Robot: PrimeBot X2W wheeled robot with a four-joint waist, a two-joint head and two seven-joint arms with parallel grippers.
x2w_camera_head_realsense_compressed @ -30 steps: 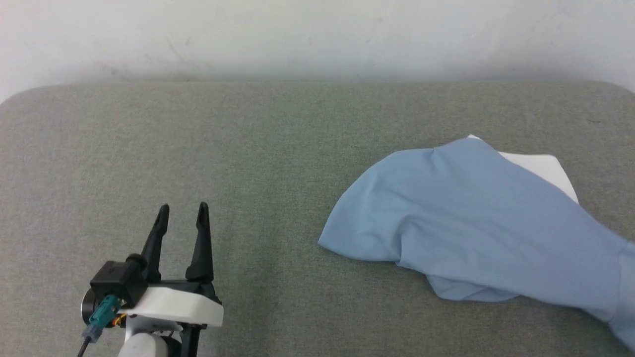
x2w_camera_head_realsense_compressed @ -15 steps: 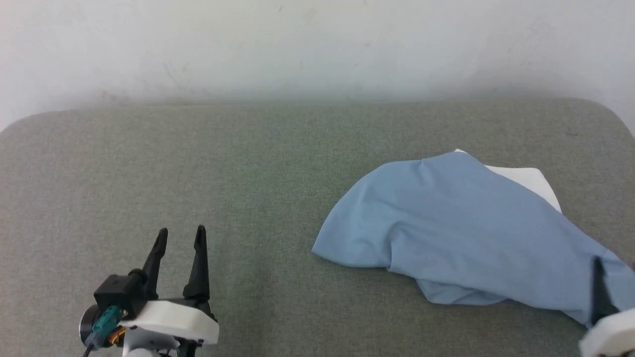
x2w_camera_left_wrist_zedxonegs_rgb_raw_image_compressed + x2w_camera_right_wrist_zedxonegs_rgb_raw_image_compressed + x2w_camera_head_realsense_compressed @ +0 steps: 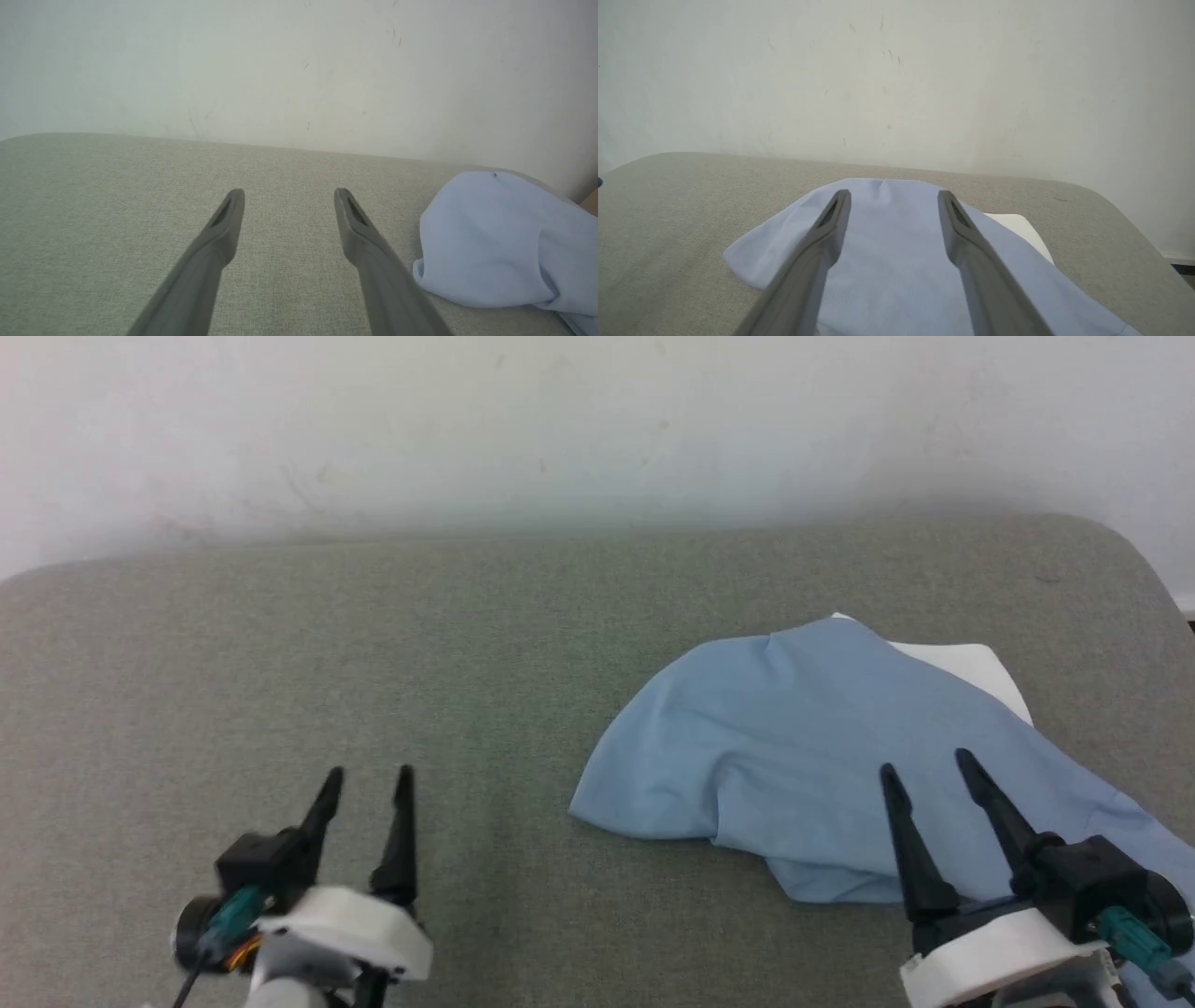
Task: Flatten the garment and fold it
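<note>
**A:** In the head view, where is the shirt?

**B:** The shirt (image 3: 766, 728) lies rumpled on the right half of the table (image 3: 467, 644), with its white band (image 3: 976, 667) peeking out on the far side. It runs out of the picture toward the near right corner.

**A:** And the grippers?

**B:** The left gripper (image 3: 370, 771) is by the near edge on the left half. Its fingers are apart and empty, well apart from the shirt. The right gripper (image 3: 923, 762) is over the shirt's near part, also spread, with nothing clamped.

**A:** What does the left wrist view show?

**B:** Two spread fingers over bare table, with the wall (image 3: 280, 70) behind. The shirt's rounded fold sits off to their right, not touching them.

**A:** And the right wrist view?

**B:** Spread fingers point across the shirt toward the far edge, with blue cloth showing in the gap. I cannot tell whether the tips touch the cloth. The white band lies just past the right finger.
</note>
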